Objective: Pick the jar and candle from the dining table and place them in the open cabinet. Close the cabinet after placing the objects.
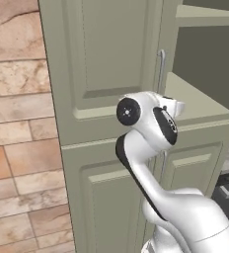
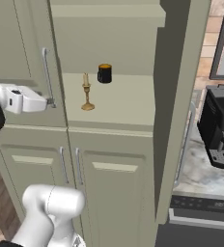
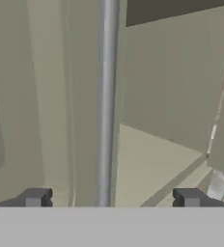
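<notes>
No readable writing or brand marks anywhere. Claw (image 3: 111, 198) is spread wide, nothing pinched; its two dark fingertips (image 3: 35, 198) sit either side of a silver bar handle (image 3: 106, 96), apart from it, not touching as far as the hand view shows. In the right base view the white hand is up against that same handle (image 2: 47, 77) on the closed upper left door. Cabinet (image 2: 109, 159) is sage green, matte, panelled doors, slim metal bar pulls on the lower doors too. Upper right door hangs open, seen edge-on. On the flat inner shelf (image 2: 123, 108): the candle (image 2: 87, 94), small gold candlestick, thin stem, round base, upright near the shelf's front left; behind it and to the right a short black cylinder with an orange top (image 2: 104, 73), apart from the candle. Tan stone tile wall (image 1: 18, 123) left of the cabinet. Far right, a black boxy appliance (image 2: 220, 130) on a grey marbled worktop (image 2: 196, 176).
</notes>
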Available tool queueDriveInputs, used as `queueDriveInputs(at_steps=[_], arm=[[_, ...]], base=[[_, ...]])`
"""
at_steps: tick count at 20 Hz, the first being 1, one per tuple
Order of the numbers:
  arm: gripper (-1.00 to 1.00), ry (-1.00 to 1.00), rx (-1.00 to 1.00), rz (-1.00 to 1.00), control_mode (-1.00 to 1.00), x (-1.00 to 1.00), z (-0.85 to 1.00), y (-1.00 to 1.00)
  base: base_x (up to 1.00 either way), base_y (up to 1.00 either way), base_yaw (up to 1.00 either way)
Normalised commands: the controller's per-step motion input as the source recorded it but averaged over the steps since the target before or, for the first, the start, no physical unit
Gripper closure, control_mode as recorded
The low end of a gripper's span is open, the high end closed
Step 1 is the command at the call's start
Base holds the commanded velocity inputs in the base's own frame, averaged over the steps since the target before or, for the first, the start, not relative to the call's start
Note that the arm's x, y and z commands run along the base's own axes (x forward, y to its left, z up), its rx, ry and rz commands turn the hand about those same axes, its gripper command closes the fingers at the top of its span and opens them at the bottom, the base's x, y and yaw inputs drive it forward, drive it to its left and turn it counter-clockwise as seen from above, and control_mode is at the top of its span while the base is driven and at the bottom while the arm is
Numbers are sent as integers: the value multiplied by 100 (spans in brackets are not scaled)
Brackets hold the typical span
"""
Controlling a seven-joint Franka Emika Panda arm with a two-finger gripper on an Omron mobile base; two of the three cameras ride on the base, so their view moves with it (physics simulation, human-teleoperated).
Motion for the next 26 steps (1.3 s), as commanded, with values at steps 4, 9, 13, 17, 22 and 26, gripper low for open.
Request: queueDriveInputs(at_steps=[4,9,13,17,22,26], arm=[[-100,0,10,33,-100,100,-1,-33],[-100,0,4,16,-100,39,-2,-10],[-100,0,0,9,-100,-5,0,-1],[-100,0,2,10,-100,-40,0,-10],[-100,0,5,11,-100,-60,0,-9],[-100,0,6,10,-100,-65,0,-3]], base=[[0,0,0],[0,0,0],[0,0,0],[0,0,0],[0,0,0],[0,0,0]])
